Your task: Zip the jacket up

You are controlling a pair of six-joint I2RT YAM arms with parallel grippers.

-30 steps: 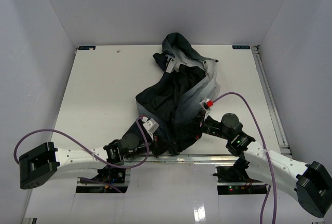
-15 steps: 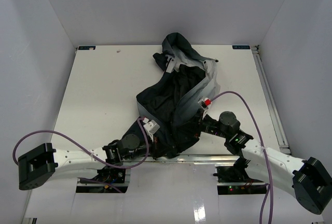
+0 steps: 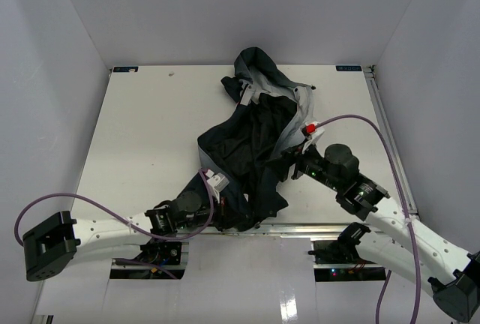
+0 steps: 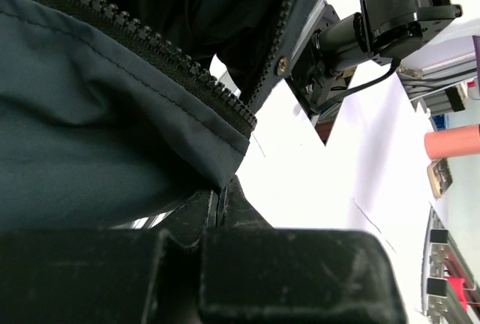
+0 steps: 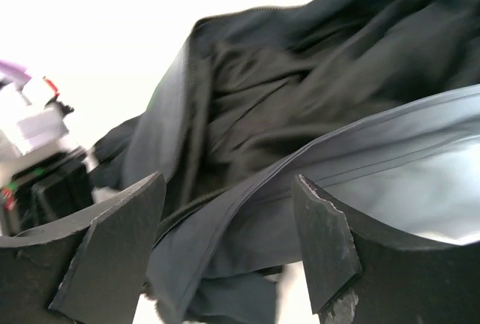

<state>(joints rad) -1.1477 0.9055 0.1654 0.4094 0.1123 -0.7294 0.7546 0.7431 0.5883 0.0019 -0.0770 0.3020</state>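
Jacket lying crumpled at the middle of the bench, hood toward 12 o'clock, hem toward 6 o'clock, front open and zipper not yet joined.

The left gripper is pressed together on the bottom corner of one front panel, just below the end of the zipper teeth. In the overhead view this gripper sits at the jacket's 7 o'clock, with its arm lying low along the near bench edge.

The right gripper is spread, its two fingers framing a folded fabric edge without touching it. Seen from above, it stands at the jacket's 4 o'clock, the forearm raised and angled toward 10 o'clock.

The step in hand appears to be securing the second front edge. To do it well, keep the left pinch firm and low as an anchor. The right gripper should close only on the zipper-bearing edge, not on the lining folds. The slider is not visible, so it should be located before any pull toward 12 o'clock.
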